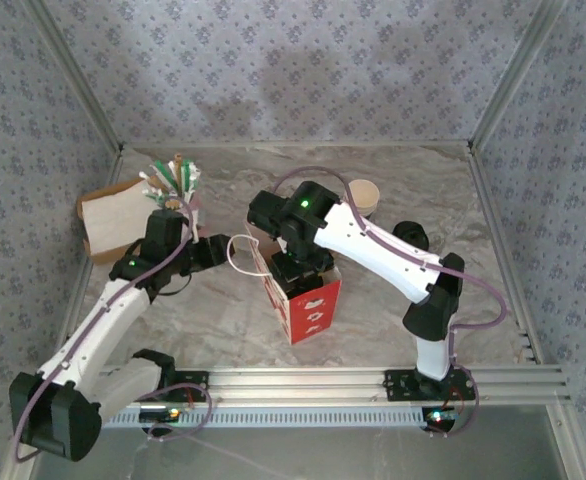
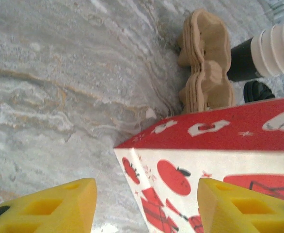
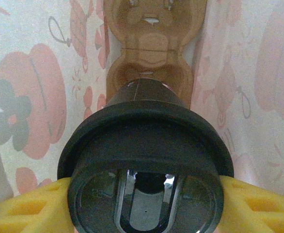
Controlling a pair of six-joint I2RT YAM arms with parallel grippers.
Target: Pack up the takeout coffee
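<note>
Right gripper (image 3: 144, 204) pinches small black lidded paper cup (image 3: 144, 145) inside red paper bag (image 3: 25, 73) above brown cardboard carrier (image 3: 151, 43), left gripper (image 2: 147, 204) spread beside bag, so an off-centre release may tip cup.

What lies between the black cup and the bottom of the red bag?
A brown cardboard cup carrier, lying in the bag beneath the lidded black cup that the right gripper holds; right wrist view.
</note>
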